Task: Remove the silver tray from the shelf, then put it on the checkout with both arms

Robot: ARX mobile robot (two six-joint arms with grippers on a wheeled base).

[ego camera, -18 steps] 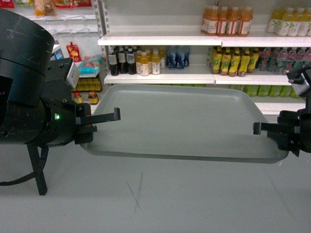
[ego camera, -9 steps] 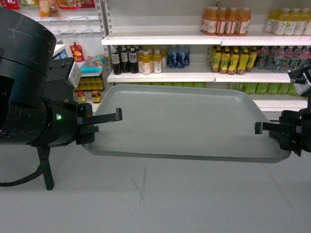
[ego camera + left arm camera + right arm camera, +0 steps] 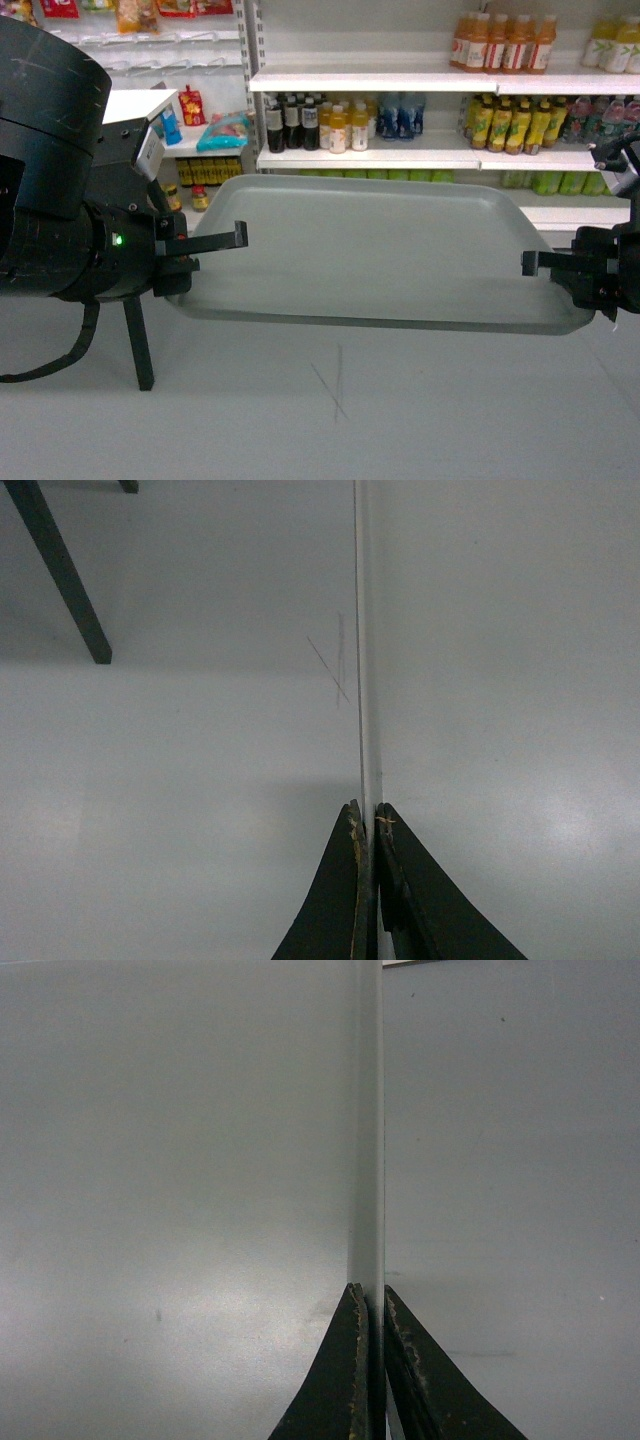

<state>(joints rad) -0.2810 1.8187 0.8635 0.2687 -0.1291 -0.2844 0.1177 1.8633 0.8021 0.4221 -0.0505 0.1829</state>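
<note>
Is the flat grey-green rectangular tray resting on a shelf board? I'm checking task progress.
No, the flat grey-green rectangular tray hangs above the floor, clamped by the left gripper and right gripper.

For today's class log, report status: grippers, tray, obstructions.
Left gripper and right gripper both clamped on silver tray rim. Tray airborne, off shelf. Nothing blocking.
</note>
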